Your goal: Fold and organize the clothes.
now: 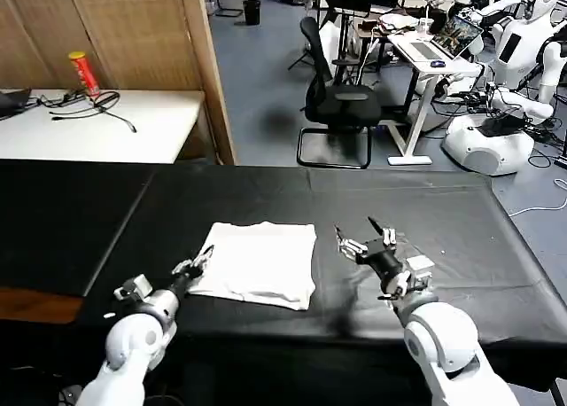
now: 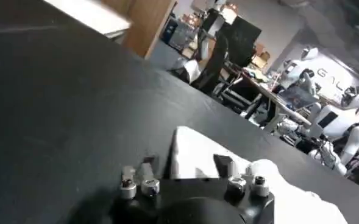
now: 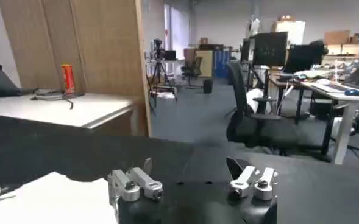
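One T-shirt, plain white side up, already folded into a compact rectangle on the black table, roughly between the two arms. No print visible from here, so the lettered face is presumably tucked under or inside.

Two grippers. The left gripper sits right at the shirt's near-left edge, fingertips at or touching the cloth; can't tell for sure if it pinches fabric. In the left wrist view the left gripper has its fingers spread apart with white cloth lying just ahead of them and between, so it reads as open, nothing clamped. Likely placed there to smooth or square that edge, or to take the next fold.

The right gripper hangs just off the shirt's right side, apart from it, over bare table. Fingers splayed wide in the head view, and in the right wrist view the right gripper has a wide gap and holds nothing; a corner of the T-shirt shows off to one side. Looks like it's standing clear while the left one works.

Judging by the tidy shape, folding is mostly done; what's left is tidying or placing
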Robot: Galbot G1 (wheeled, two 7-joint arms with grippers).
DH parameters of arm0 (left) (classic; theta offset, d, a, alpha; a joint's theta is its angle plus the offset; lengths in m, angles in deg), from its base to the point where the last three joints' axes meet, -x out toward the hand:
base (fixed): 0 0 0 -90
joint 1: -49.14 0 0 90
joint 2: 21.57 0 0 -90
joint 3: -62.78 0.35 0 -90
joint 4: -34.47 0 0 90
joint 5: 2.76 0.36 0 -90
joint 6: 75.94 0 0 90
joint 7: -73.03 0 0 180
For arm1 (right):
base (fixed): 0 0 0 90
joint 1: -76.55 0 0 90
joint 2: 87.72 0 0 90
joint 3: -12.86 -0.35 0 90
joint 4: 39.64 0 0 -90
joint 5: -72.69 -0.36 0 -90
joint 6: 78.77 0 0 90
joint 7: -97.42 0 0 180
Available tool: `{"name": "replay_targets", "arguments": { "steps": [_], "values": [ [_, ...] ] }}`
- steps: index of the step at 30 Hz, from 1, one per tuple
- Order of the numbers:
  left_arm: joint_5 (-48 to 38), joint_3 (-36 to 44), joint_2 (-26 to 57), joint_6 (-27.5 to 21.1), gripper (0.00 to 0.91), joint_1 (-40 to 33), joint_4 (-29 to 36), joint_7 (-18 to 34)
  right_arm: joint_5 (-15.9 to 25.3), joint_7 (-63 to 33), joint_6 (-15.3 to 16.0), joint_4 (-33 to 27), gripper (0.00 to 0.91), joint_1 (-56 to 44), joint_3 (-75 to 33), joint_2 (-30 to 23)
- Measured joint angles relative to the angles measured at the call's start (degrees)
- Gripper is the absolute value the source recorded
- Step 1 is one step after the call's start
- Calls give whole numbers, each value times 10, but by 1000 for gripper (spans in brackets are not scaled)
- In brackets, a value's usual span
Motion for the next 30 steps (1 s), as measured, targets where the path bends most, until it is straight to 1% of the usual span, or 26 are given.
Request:
{"name": "replay_targets", "arguments": {
  "steps": [6,10,13,18,25,30],
  "values": [
    [18,-4,8,-3,0,-2,9,4,10,1,-3,-2,878,-1,0,-6],
    [68,-6,19,-3,0,-2,24,6,18,1,-6,-4,878,-4,-3,-7],
    [124,-8,41,-4,0,0,40,6,22,1,-6,-6,878,-6,-7,-7],
    [215,-28,97,-3,0,3,58,-1,30,1,-6,-10,878,-7,-7,-12],
    [247,-78,198,2,0,16,78,-9,35,1,-8,-16,878,-5,-2,-22],
    [274,-119,258,-2,0,26,105,-3,41,1,-11,-22,878,-5,5,-33]
  ]
}}
